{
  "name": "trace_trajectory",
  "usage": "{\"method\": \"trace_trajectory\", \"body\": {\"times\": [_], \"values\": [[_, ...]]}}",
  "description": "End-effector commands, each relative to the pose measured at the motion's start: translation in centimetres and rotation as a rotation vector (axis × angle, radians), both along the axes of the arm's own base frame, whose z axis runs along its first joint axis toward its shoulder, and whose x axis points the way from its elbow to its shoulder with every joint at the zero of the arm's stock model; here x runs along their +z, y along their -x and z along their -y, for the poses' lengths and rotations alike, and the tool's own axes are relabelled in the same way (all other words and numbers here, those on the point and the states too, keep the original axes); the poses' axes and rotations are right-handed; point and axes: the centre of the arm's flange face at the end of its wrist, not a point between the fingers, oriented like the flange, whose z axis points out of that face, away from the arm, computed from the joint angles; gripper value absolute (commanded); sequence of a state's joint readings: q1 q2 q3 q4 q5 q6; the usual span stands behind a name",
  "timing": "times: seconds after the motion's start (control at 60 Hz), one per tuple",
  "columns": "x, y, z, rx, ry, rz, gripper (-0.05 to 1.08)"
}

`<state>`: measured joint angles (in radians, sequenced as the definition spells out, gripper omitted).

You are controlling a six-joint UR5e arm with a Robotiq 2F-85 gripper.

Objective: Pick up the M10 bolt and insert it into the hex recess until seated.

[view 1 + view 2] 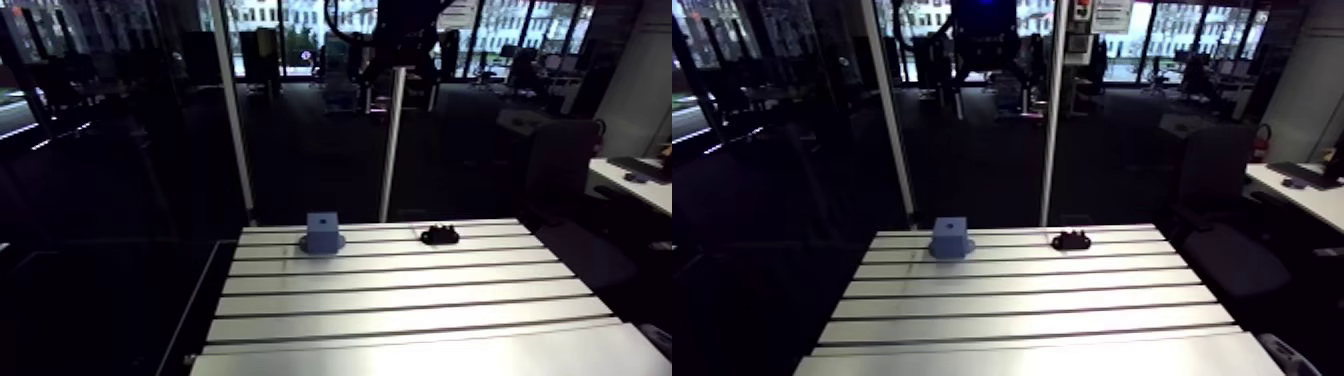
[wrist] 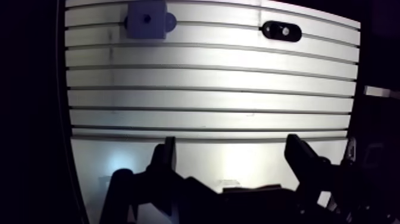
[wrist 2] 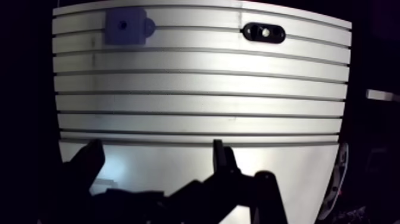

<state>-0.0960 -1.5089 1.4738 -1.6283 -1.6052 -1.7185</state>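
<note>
A blue block (image 2: 146, 19) with a small dark hole in its top stands on a round base at the far side of the table. To its right along the same far edge lies a black oblong holder (image 2: 281, 31) with a small bright spot, perhaps the bolt's head, in its middle. The arm view shows the same pair, the block (image 1: 322, 232) and the holder (image 1: 439, 235). My gripper (image 2: 232, 149) hangs over the table's near part, far from both. It is open, its fingers (image 2: 166, 158) spread wide with nothing between them.
The slotted aluminium table (image 1: 400, 290) runs in long grooves between my gripper and the two objects. A slim metal post (image 1: 392, 140) rises just behind the table's far edge. The table drops off to dark floor on both sides.
</note>
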Motion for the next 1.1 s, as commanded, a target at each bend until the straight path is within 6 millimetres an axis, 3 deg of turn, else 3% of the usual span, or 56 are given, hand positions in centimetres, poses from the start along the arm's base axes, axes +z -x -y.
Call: {"method": "trace_trajectory", "body": {"times": [0.017,0.283,0.55,0.867,1.1], "values": [[-4.8,2.5,-4.0,0.020,-0.010,-0.013,0.01],[-9.6,5.5,-8.8,-0.044,-0.020,-0.095,0.01],[-13.1,6.5,-11.8,-0.045,-0.040,-0.161,0.01],[-14.7,6.6,-14.4,-0.083,-0.031,-0.194,0.03],[-15.1,6.7,-14.8,-0.081,-0.026,-0.191,0.02]]}}
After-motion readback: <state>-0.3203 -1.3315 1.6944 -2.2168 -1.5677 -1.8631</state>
